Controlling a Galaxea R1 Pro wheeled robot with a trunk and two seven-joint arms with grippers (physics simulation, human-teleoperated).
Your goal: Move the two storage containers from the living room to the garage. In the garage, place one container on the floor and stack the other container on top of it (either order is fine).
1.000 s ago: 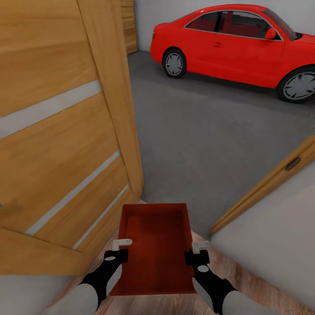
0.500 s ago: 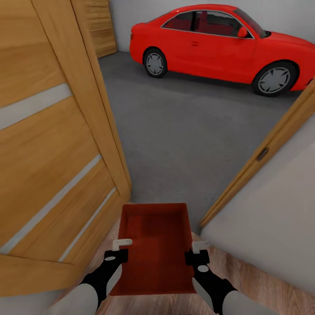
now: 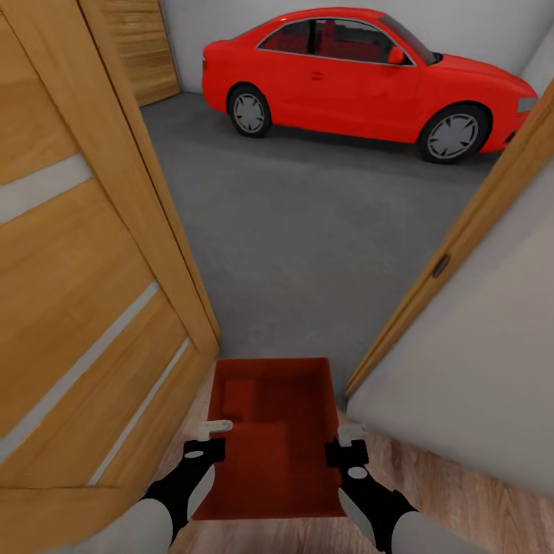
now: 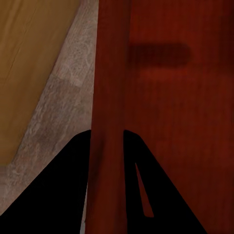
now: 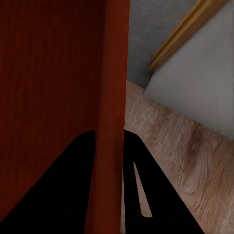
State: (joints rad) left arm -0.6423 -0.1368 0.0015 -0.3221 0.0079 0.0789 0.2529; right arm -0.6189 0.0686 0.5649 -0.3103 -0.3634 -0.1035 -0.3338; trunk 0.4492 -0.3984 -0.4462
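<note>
At the bottom centre of the head view, a red-orange rectangular plastic container (image 3: 273, 435) with low straight walls is carried level between both arms, above the light wood-plank floor (image 3: 431, 481). The left gripper (image 3: 209, 437) is clamped on the container's left wall, and the left wrist view shows that wall (image 4: 108, 122) running between its two dark fingers (image 4: 63, 195). The right gripper (image 3: 348, 442) is clamped on the opposite wall in the same way, the red wall (image 5: 112, 122) pinched between its dark fingers (image 5: 58, 190) in the right wrist view.

Filling the left side of the frame is an open orange-brown wooden door (image 3: 85, 292) with pale horizontal stripes. At the right, a wooden door frame (image 3: 454, 246) slants up along a plain white wall (image 3: 477, 369).

Through the doorway, in the middle of the frame, lies the dark grey speckled concrete floor (image 3: 308, 231) of the garage. Across the top stands a red car (image 3: 362, 73), side-on, with a second wooden panel (image 3: 138, 46) at the upper left.
</note>
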